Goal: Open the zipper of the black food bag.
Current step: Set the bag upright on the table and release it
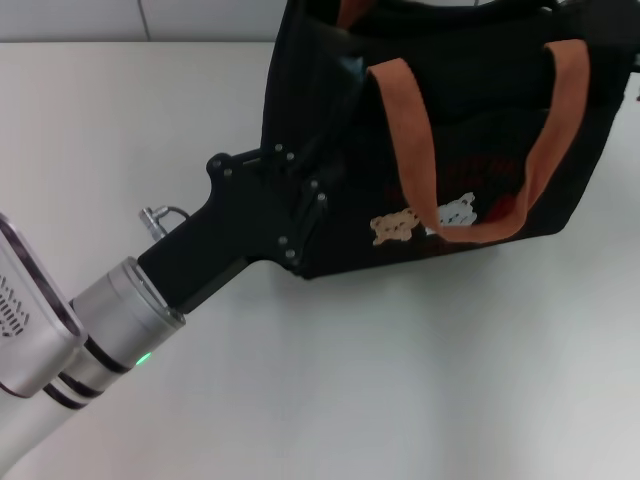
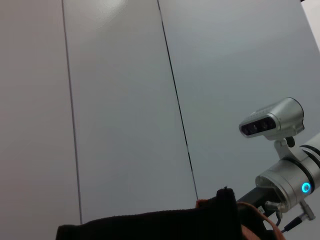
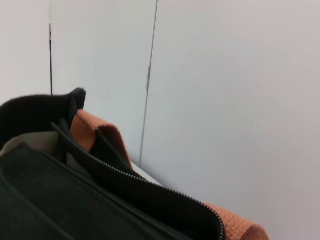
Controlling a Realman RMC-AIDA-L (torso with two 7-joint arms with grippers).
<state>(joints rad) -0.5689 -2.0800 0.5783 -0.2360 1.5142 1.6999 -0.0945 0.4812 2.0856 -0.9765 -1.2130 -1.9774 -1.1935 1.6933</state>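
The black food bag (image 1: 480,130) stands at the far right of the white table, with two orange-brown handles (image 1: 410,140) and two small bear pictures (image 1: 400,226) on its front. My left gripper (image 1: 330,110) reaches up from the lower left and presses into the bag's left end; its tip is lost against the black fabric. The zipper (image 3: 150,184) runs along the bag's top edge in the right wrist view, its two rows of teeth parted over a pale lining (image 3: 30,141). My right gripper (image 2: 250,202) sits at the bag's top, far end, mostly hidden behind the fabric.
The white table (image 1: 420,380) stretches wide in front of the bag and to its left. A pale panelled wall (image 2: 125,100) stands right behind the table's back edge. My left arm's silver wrist (image 1: 110,320) crosses the lower left corner.
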